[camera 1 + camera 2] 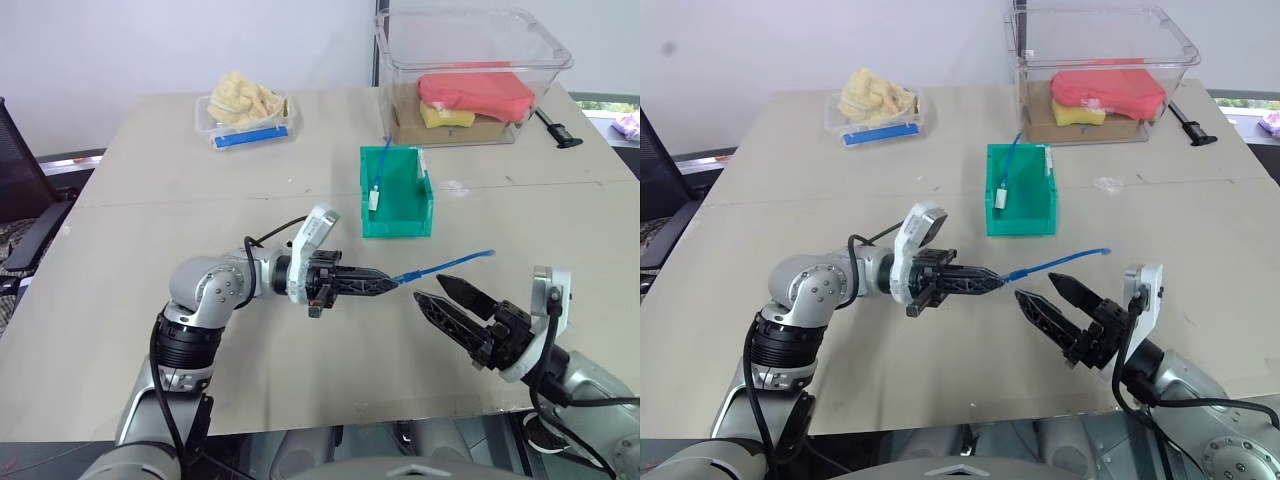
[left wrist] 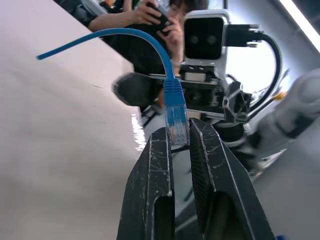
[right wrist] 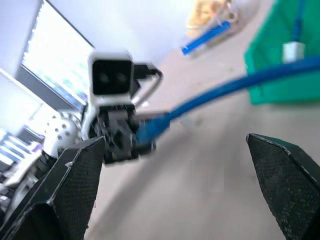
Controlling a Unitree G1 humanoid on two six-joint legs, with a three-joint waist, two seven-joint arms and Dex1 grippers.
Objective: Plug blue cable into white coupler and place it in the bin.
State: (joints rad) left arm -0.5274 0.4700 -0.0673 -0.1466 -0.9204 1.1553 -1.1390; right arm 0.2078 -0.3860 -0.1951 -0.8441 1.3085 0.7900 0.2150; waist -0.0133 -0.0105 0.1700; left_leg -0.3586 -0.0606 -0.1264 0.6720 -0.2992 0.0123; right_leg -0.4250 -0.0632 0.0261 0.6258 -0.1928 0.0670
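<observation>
Blue cable held up by one plug, the other gripper open beside it

The blue cable point(image 1: 445, 264) hangs above the desk point(image 1: 120, 200), its clear plug pinched in the closed left gripper point(image 1: 385, 284), the rest reaching out to the right in front of the green bin point(image 1: 397, 215). A small white coupler point(image 1: 373, 199) seems to lie already in that bin on another blue lead. The right gripper point(image 1: 450, 296) stands wide open and empty, just beside the cable. To go well, I judge it should close on the cable near the plug, keeping the plug aligned.
</observation>
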